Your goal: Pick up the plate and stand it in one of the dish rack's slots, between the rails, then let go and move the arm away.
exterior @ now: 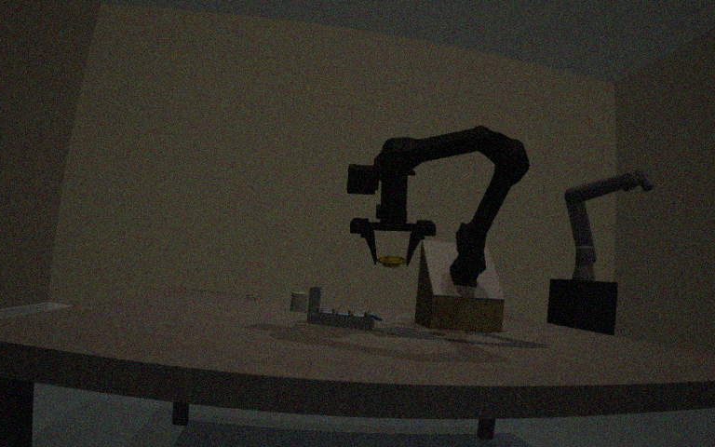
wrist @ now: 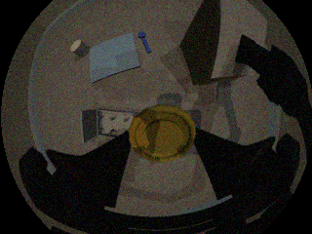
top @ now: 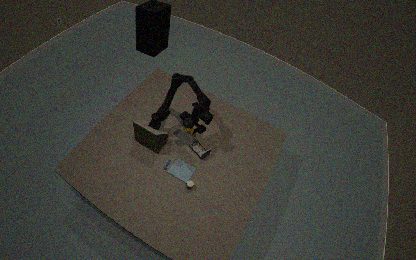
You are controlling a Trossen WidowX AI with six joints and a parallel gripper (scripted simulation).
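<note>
A yellow plate lies about flat between the two fingertips, high above the table. My gripper points down and is shut on the plate by opposite sides of its rim. The dish rack, a low tray with short pegs and one taller end wall, stands on the table below. In the exterior view the plate hangs above and a little right of the rack. In the wrist view the plate's edge is just beside the rack's pegged end.
A light blue board lies beyond the rack, with a blue spoon-like tool and a pale cup near it. A wedge-shaped block stands by the arm's base.
</note>
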